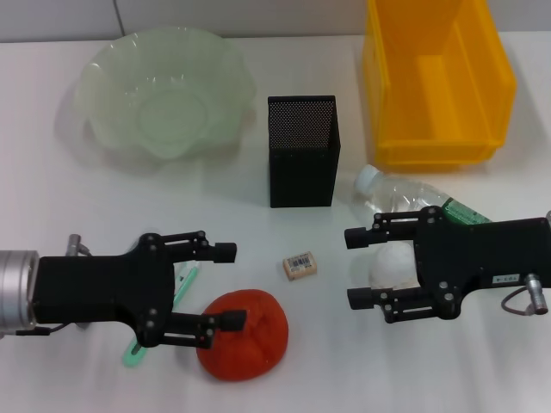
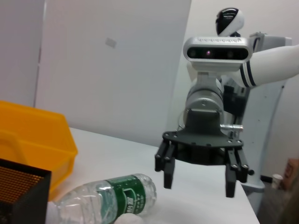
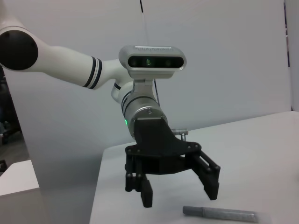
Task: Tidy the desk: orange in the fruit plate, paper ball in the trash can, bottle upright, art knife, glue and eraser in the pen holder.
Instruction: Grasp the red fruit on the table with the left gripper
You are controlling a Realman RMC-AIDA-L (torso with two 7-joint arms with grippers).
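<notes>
— Orange point(image 1: 245, 335) first: where was it?

— It lay on the white desk point(image 1: 69, 215), near the front edge, well short of the pale green fruit plate point(image 1: 164, 90) at the far left. The left gripper point(image 1: 225, 286) hung over it with its jaws spread wide, the nearer fingertip point(image 1: 231, 320) over the fruit's edge; whether it touched, I could not tell.

— And the right side?

— The right gripper point(image 1: 356, 268) was also spread, holding nothing, above the paper ball point(image 1: 392, 262). The bottle point(image 1: 405, 196) lay on its side just behind it, cap towards the black mesh pen holder point(image 1: 302, 151).

— Small items?

— The eraser point(image 1: 300, 265) sat between the two grippers, apart from both. A green-handled art knife point(image 1: 182, 288) lay partly hidden under the left gripper. A grey glue stick point(image 3: 219, 213) showed on the desk in the right wrist view.

— The bin?

— The yellow trash can point(image 1: 435, 82) stood at the far right, beside the pen holder.
</notes>
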